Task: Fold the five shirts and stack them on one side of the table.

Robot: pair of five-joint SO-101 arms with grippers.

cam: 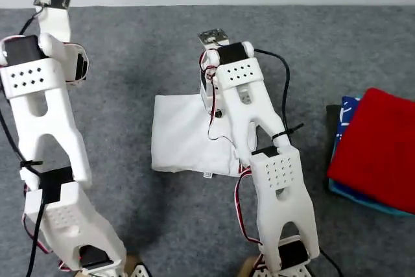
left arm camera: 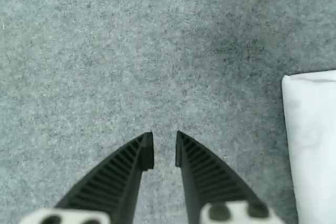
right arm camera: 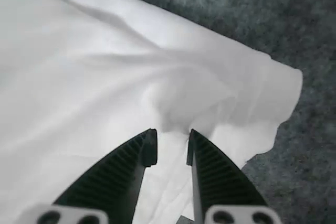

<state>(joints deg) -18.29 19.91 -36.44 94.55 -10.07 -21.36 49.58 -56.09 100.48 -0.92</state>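
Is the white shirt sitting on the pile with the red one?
No, the white shirt lies alone mid-table, apart from the side pile topped by the red shirt.

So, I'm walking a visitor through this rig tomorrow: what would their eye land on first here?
Most likely the red shirt, folded on top of the blue shirts stacked at the right edge of the high view. Next comes the white shirt mid-table, lying folded under the right end effector and standing out against the grey table.
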